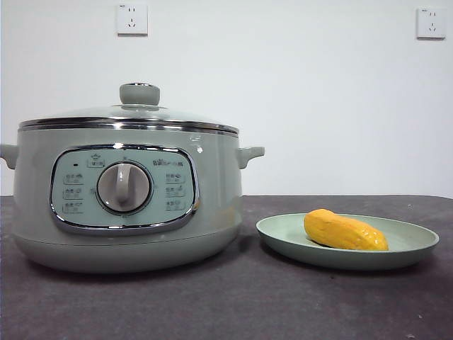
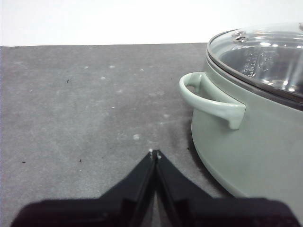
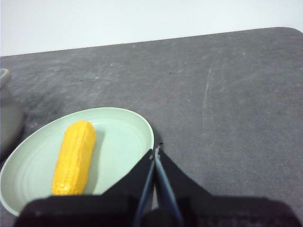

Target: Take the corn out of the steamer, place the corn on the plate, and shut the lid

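Corn [image 1: 345, 231]: lying lengthwise in the plate [image 1: 410, 249], beside the steamer [image 1: 127, 195]. Lid [image 1: 131, 115]: sitting closed on the pot. Right gripper [image 3: 155, 152]: clenched, empty, hovering nearer at the plate's rim. Left gripper [image 2: 155, 153]: clenched, empty, waiting beside the steamer's handle [image 2: 210, 99].

Steamer [image 1: 127, 205] control panel [image 1: 124, 188]: small icons and tiny print around the grey dial [image 1: 124, 187], too small to read.
Panel, upper right of dial: short line of brand-like characters, illegible.
Lid [image 2: 265, 52] glass: embossed mark near the rim, blurred, unreadable.
Wall sockets [image 1: 132, 19]: no readable text.
Plate [image 1: 417, 244], corn [image 1: 345, 231]: no markings.
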### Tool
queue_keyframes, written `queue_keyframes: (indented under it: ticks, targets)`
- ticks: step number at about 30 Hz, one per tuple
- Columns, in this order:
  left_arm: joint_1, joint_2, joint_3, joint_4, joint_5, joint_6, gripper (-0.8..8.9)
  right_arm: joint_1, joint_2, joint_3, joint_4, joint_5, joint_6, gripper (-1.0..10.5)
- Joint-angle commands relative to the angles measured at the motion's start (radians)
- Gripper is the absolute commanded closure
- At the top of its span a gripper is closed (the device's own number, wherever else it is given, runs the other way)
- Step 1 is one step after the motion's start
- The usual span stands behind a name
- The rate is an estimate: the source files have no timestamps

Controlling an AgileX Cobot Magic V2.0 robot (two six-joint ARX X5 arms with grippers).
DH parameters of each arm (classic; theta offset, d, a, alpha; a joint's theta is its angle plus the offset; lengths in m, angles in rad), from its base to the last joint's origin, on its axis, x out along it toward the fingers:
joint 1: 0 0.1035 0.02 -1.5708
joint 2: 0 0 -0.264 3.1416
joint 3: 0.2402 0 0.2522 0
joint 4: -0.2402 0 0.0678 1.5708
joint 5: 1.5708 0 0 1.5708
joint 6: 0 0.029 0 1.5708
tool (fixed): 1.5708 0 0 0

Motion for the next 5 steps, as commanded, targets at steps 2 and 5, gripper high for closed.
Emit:
queue_keyframes:
  ticks: [2,5]
  targets:
    - [0.003,-0.002,-0.012,-0.002,0.003,-0.003,8.16,-0.002,0.000,-0.015,0.004,0.003,0.008,9.5]
    - [0.003,-0.002,-0.012,-0.002,0.003,-0.004,8.16,-0.002,0.000,-0.015,0.004,0.003,0.008,9.5]
